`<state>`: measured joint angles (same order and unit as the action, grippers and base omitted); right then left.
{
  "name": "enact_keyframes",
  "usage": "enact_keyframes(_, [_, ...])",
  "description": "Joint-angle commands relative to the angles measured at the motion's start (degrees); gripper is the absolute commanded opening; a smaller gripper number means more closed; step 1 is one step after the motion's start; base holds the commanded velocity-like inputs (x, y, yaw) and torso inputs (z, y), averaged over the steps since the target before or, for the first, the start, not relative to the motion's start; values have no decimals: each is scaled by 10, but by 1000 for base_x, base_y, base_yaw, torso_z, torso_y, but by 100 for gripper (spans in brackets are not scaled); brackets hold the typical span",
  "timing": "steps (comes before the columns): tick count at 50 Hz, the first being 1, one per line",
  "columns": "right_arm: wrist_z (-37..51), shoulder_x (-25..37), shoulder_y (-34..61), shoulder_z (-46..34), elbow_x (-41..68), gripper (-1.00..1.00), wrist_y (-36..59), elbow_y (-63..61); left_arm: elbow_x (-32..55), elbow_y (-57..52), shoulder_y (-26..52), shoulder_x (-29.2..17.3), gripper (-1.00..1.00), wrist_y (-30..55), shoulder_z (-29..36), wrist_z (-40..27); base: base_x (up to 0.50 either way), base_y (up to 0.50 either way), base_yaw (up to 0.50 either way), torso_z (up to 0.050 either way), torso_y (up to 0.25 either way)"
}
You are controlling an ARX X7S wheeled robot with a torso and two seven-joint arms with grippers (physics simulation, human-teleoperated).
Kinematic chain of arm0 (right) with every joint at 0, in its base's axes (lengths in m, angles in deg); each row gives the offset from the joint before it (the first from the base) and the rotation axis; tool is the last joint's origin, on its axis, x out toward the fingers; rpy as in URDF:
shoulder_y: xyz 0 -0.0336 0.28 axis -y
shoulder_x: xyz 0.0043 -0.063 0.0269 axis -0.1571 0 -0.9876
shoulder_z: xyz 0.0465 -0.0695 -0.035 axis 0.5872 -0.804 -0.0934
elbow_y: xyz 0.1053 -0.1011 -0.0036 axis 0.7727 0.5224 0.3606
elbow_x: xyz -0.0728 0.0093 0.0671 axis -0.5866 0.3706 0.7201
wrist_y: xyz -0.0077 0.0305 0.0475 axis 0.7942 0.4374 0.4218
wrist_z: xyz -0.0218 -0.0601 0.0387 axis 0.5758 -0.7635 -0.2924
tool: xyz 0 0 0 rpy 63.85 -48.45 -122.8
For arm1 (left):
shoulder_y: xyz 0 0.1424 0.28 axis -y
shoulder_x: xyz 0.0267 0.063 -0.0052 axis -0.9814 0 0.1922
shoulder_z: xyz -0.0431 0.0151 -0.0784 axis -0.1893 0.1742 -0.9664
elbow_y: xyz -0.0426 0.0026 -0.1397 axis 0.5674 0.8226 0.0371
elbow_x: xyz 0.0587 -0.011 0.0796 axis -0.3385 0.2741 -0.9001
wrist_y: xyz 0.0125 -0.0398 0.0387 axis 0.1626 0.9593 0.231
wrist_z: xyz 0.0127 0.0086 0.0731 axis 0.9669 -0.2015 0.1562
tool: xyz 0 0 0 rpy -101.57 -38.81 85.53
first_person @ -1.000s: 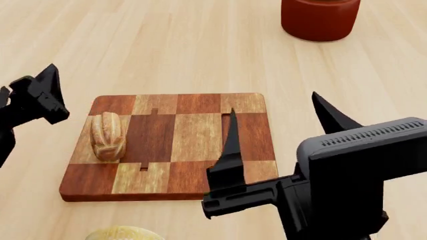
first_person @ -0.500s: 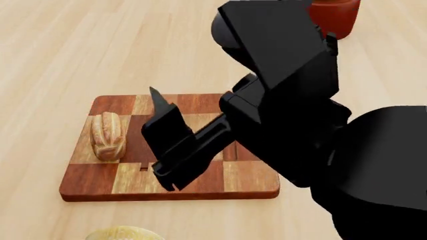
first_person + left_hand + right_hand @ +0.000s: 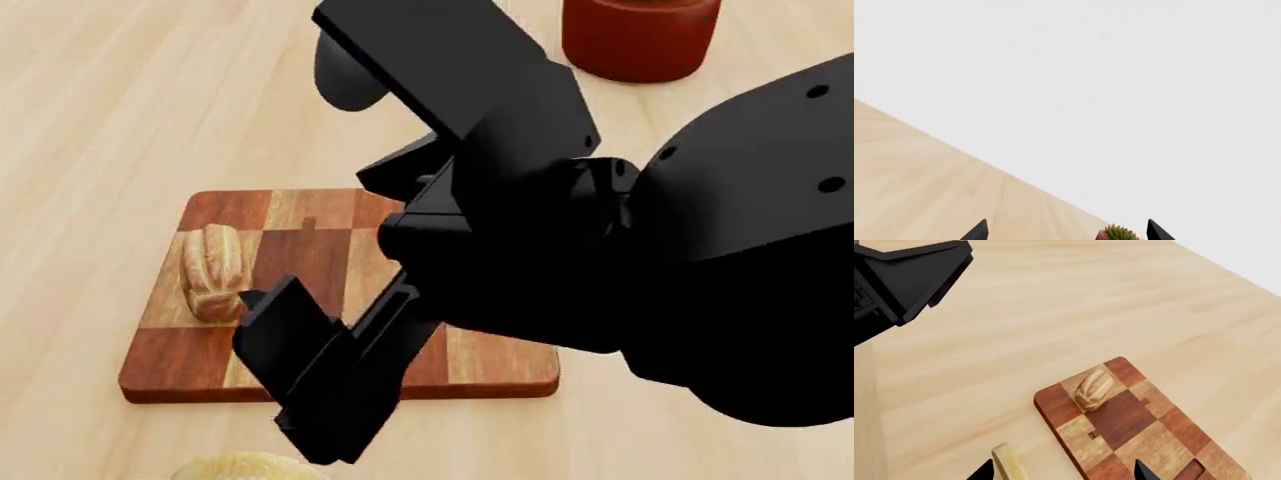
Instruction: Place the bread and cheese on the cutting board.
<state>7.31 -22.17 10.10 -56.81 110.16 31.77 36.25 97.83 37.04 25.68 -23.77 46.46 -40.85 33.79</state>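
Observation:
The bread (image 3: 216, 270) lies on the left part of the checkered cutting board (image 3: 467, 365); the right wrist view shows the bread (image 3: 1094, 387) on the cutting board (image 3: 1121, 425) too. The cheese (image 3: 247, 466) sits on the table just in front of the board, cut off by the head view's bottom edge. My right gripper (image 3: 304, 388) hangs open over the board's near-left corner, above the cheese (image 3: 1009, 465), which lies between its spread tips (image 3: 1063, 472). My left gripper (image 3: 1065, 232) is open and holds nothing; it is out of the head view.
A dark red round pot (image 3: 641, 35) stands at the back right; a green plant (image 3: 1121, 233) in it shows in the left wrist view. My right arm (image 3: 641, 250) covers part of the board. A black part of the left arm (image 3: 911, 277) shows beyond the bread.
My right arm has swung left across the board, and its open gripper has come down toward the near-left corner above the cheese. The left gripper has left the head view.

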Motion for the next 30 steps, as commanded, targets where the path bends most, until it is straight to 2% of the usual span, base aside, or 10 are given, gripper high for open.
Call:
enact_keyframes(1, [-13,14,40,-74,72,100,1,8,7,-5,-4,-5,100,-4,-6,0,0,0,0,0,0])
enact_keyframes(13, [-19,18,49,-111,83,100,-16,-1,9,-10,-7,-7,100,-5,-7,-1,0,0,0,0,0])
enact_keyframes(23, [-133,-8,-8,-115,-86,100,-37,-4,9,-12,-6,-7,100,-5,-5,-1,0,0,0,0,0])
enact_keyframes(30, [-159,-22,-22,-137,-124,100,-52,-4,13,-14,-9,-9,100,-8,-10,-3,0,0,0,0,0])
